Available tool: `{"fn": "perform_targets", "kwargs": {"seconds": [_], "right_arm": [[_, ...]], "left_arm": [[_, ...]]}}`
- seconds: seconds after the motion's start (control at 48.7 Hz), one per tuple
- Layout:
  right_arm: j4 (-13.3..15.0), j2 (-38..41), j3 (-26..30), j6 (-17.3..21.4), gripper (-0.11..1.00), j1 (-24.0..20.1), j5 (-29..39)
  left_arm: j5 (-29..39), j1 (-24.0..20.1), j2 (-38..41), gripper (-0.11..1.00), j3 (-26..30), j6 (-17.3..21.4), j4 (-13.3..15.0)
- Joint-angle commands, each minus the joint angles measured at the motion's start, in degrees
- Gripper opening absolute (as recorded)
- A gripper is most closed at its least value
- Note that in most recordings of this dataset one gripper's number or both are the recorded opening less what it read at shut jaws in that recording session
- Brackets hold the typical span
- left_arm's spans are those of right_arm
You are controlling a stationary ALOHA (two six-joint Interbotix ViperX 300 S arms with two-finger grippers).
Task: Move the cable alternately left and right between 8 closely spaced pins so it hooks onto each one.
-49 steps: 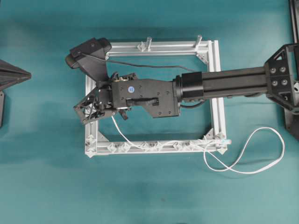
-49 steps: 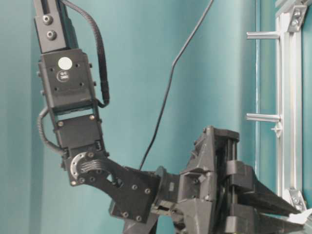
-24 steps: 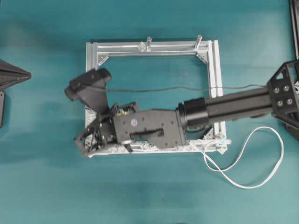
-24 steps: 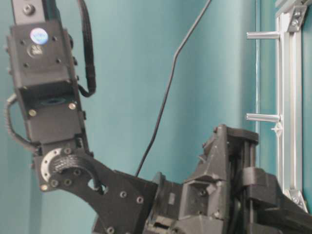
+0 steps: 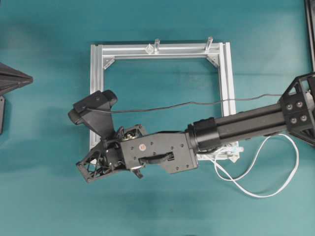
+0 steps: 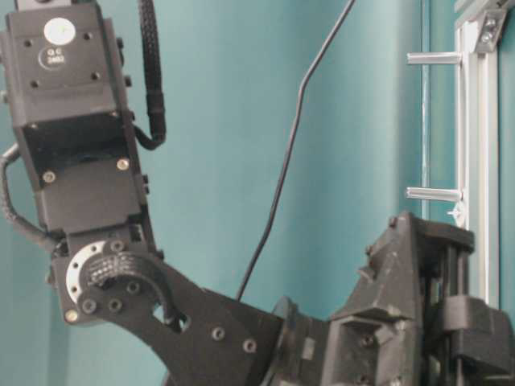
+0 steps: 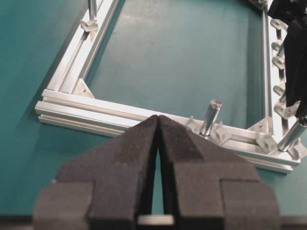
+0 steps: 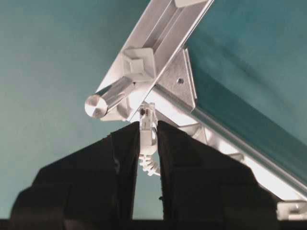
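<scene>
The white cable [image 5: 275, 192] lies in a loop on the table to the right of the silver frame [image 5: 162, 50]. It runs under my right arm along the near rail. My right gripper [image 5: 90, 167] hangs over the frame's near left corner. In the right wrist view this gripper [image 8: 148, 125] is shut on the cable's clear plug [image 8: 147, 120], beside a short metal post [image 8: 103, 103]. The whitish pins [image 7: 278, 48] line the rail under the right arm. My left gripper [image 7: 158, 117] is shut and holds nothing, off the frame's left side [image 5: 24, 77].
Two upright grey posts [image 5: 157, 44] [image 5: 209, 41] stand on the far rail. Two more posts [image 7: 211, 115] stand near the frame's near left corner. A thin dark wire [image 5: 197, 103] crosses the frame to the right wrist camera [image 5: 93, 105]. Teal table lies all around.
My right arm has swung from inside the frame toward its near rail and over the near left corner, carrying the plug. The cable's loop has shifted slightly. The left gripper has not moved.
</scene>
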State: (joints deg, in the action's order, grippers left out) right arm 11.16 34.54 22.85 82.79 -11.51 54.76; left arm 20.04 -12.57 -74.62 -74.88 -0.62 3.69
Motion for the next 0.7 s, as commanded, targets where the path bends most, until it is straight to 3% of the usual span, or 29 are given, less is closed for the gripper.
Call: {"fn": "perform_targets", "kwargs": {"seconds": [0.0,0.678], "right_arm": [[-0.18,-1.23,1.41,0.0,0.13,-0.7,-0.35],[0.26,-1.23,1.41,-0.26,0.13,-0.79,0.0]], "left_arm": [[-0.26,-0.09,0.35,0.0,0.53,-0.35,0.09],[-0.26,-0.09,0.44,0.0,0.53,-0.35,0.09]]}}
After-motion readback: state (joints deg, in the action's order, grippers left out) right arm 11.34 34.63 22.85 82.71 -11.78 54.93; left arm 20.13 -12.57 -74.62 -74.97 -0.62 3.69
